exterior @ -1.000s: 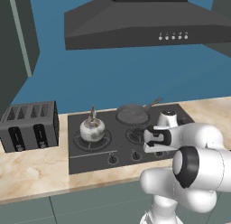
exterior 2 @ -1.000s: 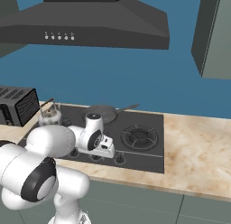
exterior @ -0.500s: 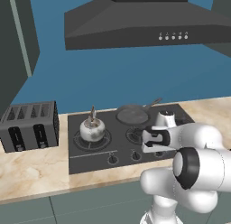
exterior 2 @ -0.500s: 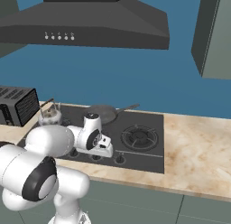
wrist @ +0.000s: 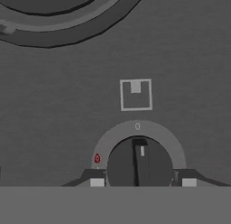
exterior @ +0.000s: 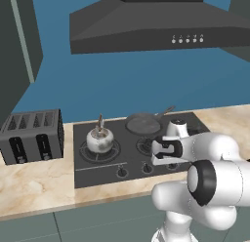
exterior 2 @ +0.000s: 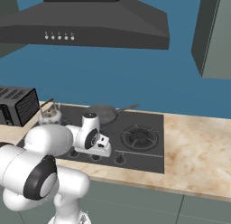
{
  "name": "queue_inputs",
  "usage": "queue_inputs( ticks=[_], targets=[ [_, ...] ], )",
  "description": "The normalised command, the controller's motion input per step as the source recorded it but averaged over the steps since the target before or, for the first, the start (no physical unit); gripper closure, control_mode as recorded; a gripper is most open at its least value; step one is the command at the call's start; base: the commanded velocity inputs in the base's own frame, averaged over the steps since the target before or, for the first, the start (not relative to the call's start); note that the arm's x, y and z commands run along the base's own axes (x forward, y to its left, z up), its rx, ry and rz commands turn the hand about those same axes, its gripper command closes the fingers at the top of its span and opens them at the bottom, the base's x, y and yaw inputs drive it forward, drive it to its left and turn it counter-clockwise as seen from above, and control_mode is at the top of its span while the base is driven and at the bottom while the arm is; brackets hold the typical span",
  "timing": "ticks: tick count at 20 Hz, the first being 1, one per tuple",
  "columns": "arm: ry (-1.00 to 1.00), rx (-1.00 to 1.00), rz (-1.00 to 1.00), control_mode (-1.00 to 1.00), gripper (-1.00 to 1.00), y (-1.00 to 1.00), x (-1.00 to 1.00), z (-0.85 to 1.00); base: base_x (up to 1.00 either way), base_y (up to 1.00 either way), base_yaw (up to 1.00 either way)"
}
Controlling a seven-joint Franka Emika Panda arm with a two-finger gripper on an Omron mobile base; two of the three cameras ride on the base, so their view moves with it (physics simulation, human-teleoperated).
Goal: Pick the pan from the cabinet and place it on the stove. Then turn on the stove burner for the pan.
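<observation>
Left base view: pan (exterior: 143, 123) sits on the far burner of the stove (exterior: 97, 169), handle pointing far right; kettle (exterior: 100, 140) on the left burner, toaster (exterior: 32, 135) on the worktop (exterior: 34, 192) at left. Gripper (exterior: 157, 154) low over the front knob row, fingers hidden by the hand.

Right base view: adds the wall cabinet (exterior 2: 215, 35) at upper right and a bare right burner (exterior 2: 140, 137).

Hand view: knob (wrist: 140, 163) between the two fingertips (wrist: 96, 181), jaws part-open either side of it; contact unclear. Pointer at the 0 mark.
</observation>
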Motion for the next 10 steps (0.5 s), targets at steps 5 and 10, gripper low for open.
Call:
queue_inputs(
  ticks=[5, 10],
  targets=[
    [-0.08, 0.00, 0.07, -1.00, 1.00, -0.02, -0.01, -0.22, 0.00, 0.00, 0.00],
    [-0.08, -0.03, 0.23, -1.00, 1.00, 0.00, -0.20, -0.47, 0.00, 0.00, 0.00]
  ],
)
